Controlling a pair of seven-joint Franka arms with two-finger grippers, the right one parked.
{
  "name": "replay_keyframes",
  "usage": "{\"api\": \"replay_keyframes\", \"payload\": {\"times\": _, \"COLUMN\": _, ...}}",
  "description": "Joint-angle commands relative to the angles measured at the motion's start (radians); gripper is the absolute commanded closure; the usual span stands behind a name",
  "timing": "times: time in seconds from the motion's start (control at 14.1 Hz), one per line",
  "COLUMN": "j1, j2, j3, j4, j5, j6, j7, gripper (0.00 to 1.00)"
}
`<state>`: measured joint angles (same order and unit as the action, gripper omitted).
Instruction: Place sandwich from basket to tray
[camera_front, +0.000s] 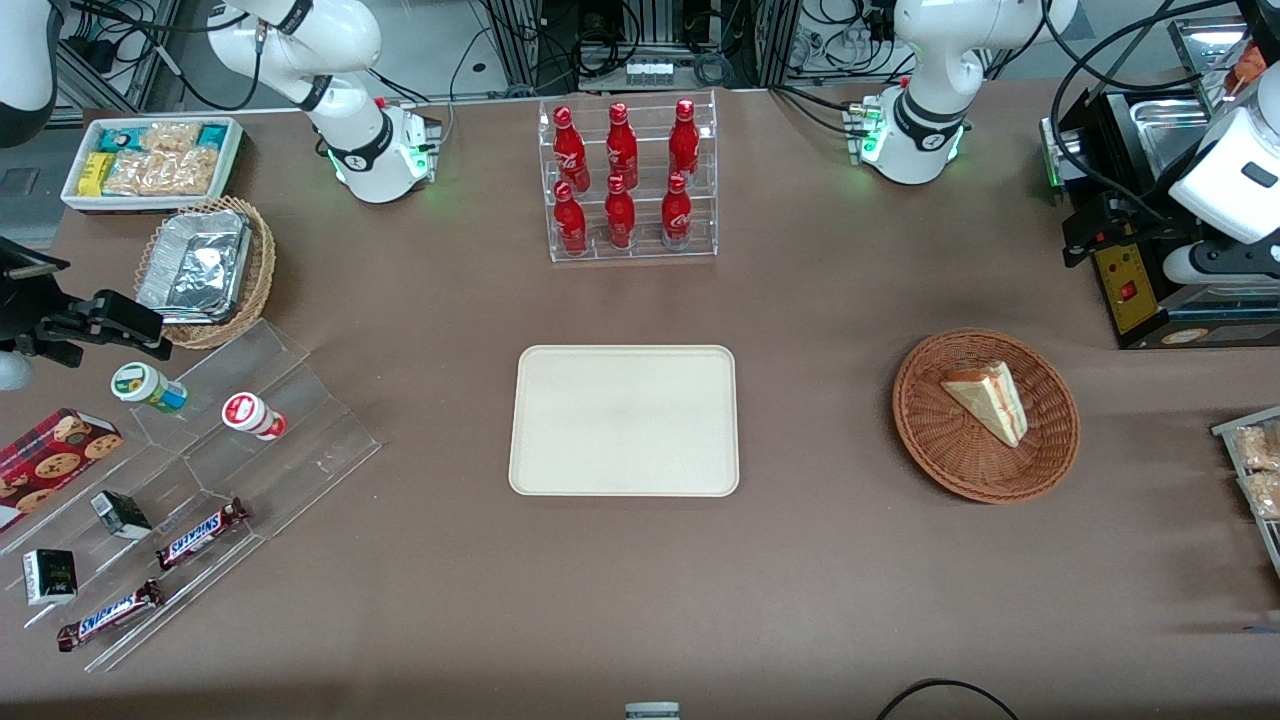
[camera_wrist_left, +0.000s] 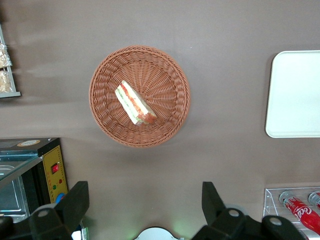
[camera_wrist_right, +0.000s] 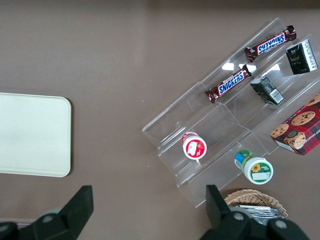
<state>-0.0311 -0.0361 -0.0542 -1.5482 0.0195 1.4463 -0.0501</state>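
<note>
Nearest the front camera, two Snickers bars (camera_front: 200, 533) lie on a clear stepped stand (camera_front: 300, 440) toward the parked arm's end of the brown table (camera_front: 820, 600).

Farther in, the cream tray (camera_front: 625, 420) sits flat at mid-table with nothing on it. Well apart from it, toward the working arm's end, stands the reddish-brown basket (camera_front: 915, 420). The sandwich (camera_front: 990, 400) lies inside the basket on its side, its orange-red and green filling showing along the cut edge.

The left gripper (camera_wrist_left: 144, 200) hangs above the table, farther from the camera than the basket and clear of it. Its fingers (camera_wrist_left: 75, 200) are spread wide and hold nothing. In the left wrist view the sandwich rests near the middle of the woven bowl, and a corner of the tray shows at the frame's edge.

Farther still, a clear rack (camera_front: 630, 180) holds six red bottles in two rows. Toward the parked arm's end, a tan wicker basket (camera_front: 255, 280) holds foil containers (camera_front: 195, 265). A white box of packaged snacks (camera_front: 150, 160) sits farther from the camera than that.
</note>
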Motion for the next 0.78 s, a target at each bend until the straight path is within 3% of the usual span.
{"api": "replay_keyframes", "payload": {"times": 0.0, "j1": 0.002, "j2": -0.004, "j3": -0.003, "j4": 0.013, "j5": 0.000, "j6": -0.011, "j7": 0.006, "gripper": 0.00}}
{"api": "replay_keyframes", "payload": {"times": 0.71, "j1": 0.013, "j2": 0.044, "j3": 0.004, "j4": -0.042, "j5": -0.004, "j6": 0.071, "j7": -0.040, "gripper": 0.00}}
